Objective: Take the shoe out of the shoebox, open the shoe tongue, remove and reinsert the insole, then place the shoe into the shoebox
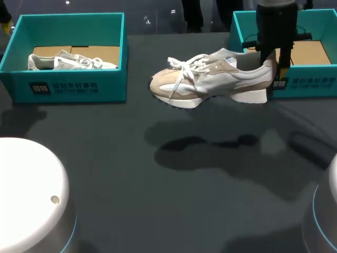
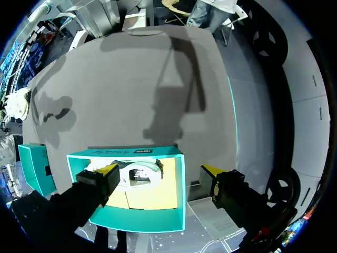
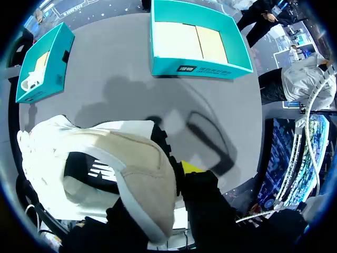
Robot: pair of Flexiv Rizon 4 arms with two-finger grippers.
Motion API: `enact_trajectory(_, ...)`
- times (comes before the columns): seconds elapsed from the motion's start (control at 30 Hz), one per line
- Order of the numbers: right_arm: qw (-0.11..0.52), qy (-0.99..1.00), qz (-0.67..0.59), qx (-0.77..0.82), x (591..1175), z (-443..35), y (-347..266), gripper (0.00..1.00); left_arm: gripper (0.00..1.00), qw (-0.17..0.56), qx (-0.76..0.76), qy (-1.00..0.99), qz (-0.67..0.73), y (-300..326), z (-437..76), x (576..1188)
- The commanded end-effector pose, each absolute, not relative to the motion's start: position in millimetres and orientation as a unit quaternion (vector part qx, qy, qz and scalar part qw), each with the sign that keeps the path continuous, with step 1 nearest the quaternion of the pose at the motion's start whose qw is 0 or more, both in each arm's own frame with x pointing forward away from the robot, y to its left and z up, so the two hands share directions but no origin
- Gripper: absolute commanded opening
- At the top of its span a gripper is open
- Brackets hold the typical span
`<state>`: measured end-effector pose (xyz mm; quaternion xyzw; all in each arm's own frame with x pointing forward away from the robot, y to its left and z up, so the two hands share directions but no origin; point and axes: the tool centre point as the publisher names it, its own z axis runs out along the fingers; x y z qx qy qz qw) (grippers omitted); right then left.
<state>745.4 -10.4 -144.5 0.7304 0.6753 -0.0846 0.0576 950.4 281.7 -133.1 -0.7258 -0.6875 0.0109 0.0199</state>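
Note:
A beige and white sneaker [image 1: 210,80] with white laces hangs level above the table's far middle. My right gripper [image 1: 273,59] comes down from above and is shut on its heel. In the right wrist view the heel collar [image 3: 142,174] fills the gap between the fingers; one yellow fingertip [image 3: 190,167] shows and the other is hidden behind the shoe. The empty teal shoebox [image 1: 321,87] stands just behind and to the right of the shoe. My left gripper [image 2: 158,171] hangs open over the other teal shoebox [image 2: 179,182], holding nothing.
The left teal shoebox [image 1: 68,87] at the far left holds a second sneaker [image 1: 71,62] on brown card. The arms' white bases [image 1: 31,195] stand at the near corners. The sneaker's shadow [image 1: 210,150] lies on the dark tabletop.

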Motion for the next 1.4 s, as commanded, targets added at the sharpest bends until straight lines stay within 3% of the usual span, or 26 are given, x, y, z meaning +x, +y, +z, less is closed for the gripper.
enact_trajectory(0.03, 0.139, 0.677, -0.012, 0.723, 716, -152, 9, 0.0, 1.0, 0.02, -0.726, -0.687, 0.01, 282, -133, 950)
enact_trajectory(0.7, 0.144, 0.692, -0.004, 0.707, 658, -228, 64, 0.0, 1.0, 0.02, -0.726, -0.687, 0.01, 282, -133, 950)
enact_trajectory(1.17, 0.14, 0.692, 0.0, 0.708, 657, -232, 65, 0.0, 1.0, 0.02, -0.726, -0.687, 0.01, 282, -133, 950)
enact_trajectory(1.4, 0.122, 0.68, -0.008, 0.723, 678, -270, 49, 0.0, 1.0, 0.02, -0.726, -0.687, 0.01, 282, -133, 950)
